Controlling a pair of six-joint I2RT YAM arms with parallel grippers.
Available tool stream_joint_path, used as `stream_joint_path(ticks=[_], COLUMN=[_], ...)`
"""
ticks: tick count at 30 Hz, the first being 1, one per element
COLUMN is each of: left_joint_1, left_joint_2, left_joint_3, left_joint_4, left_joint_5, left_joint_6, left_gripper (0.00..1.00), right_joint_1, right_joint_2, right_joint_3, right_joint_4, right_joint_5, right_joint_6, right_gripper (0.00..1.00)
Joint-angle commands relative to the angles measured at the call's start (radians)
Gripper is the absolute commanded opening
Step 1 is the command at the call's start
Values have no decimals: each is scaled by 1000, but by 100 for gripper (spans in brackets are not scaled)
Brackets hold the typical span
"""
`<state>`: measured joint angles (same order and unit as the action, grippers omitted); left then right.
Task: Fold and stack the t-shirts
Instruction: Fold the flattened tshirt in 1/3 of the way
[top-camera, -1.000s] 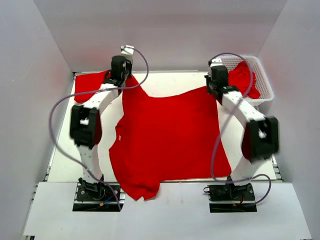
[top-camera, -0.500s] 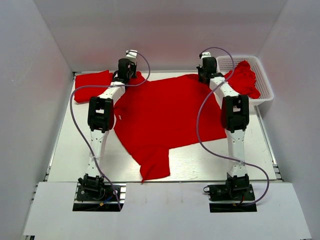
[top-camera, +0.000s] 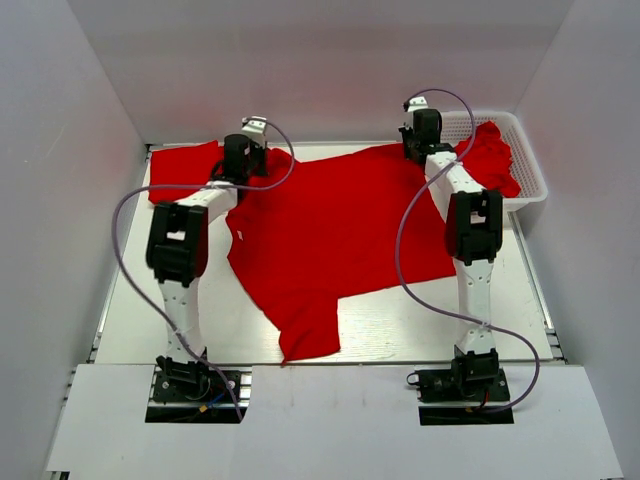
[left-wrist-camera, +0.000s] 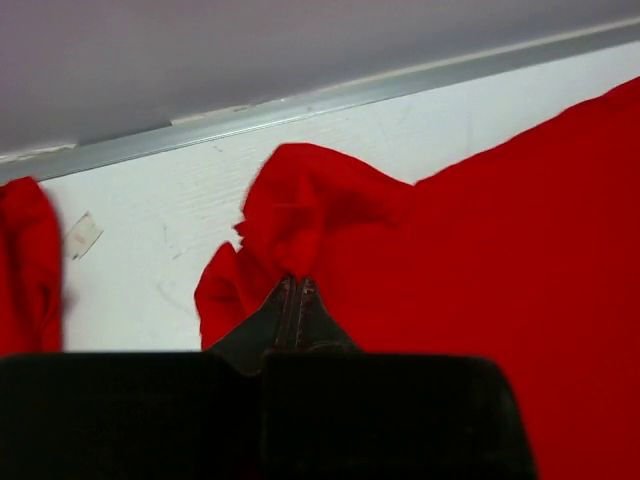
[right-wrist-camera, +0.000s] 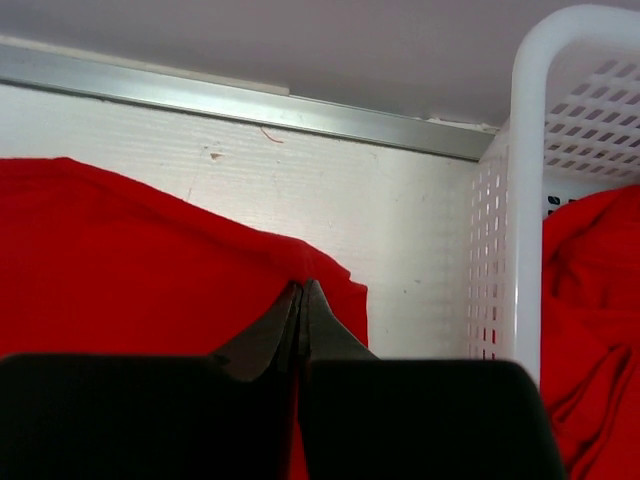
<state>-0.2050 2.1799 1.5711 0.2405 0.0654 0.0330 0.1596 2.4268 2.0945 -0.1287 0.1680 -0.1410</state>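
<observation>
T-shirt, red, spread over the middle of the counter, one flap trailing toward the bottom centre of the frame. Gripped at both top corners: left pincer clamped tight on a bunched-up bit of cloth at upper left, right pincer closed down on the edge at upper right (barely a sliver between the tips in either wrist view). Another red shirt lying at far upper left, beside it. White basket at upper right, more red fabric lying inside it.
</observation>
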Motion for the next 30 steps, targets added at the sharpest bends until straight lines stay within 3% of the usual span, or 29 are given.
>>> stream_joint_path(ticks=[1, 7, 16, 25, 30], left_joint_1=[-13, -13, -22, -88, -119], left_joint_2=[-238, -486, -719, -864, -933], left_joint_3=[-187, -452, -693, -873, -896], left_joint_4=[83, 95, 8, -47, -209], left_joint_5=[42, 69, 175, 241, 217], left_joint_6=[-50, -131, -248, -364, -377], left_gripper=[0, 0, 0, 0, 0], right_joint_1=[-12, -20, -31, -32, -38], right_joint_2=[-106, -173, -273, -325, -345], right_joint_3=[-33, -106, -217, -294, -343], right_joint_4=[47, 38, 6, -11, -11], right_joint_5=[-10, -33, -58, -38, -4], right_joint_6=[-46, -65, -80, -95, -108], right_gripper=[0, 0, 0, 0, 0])
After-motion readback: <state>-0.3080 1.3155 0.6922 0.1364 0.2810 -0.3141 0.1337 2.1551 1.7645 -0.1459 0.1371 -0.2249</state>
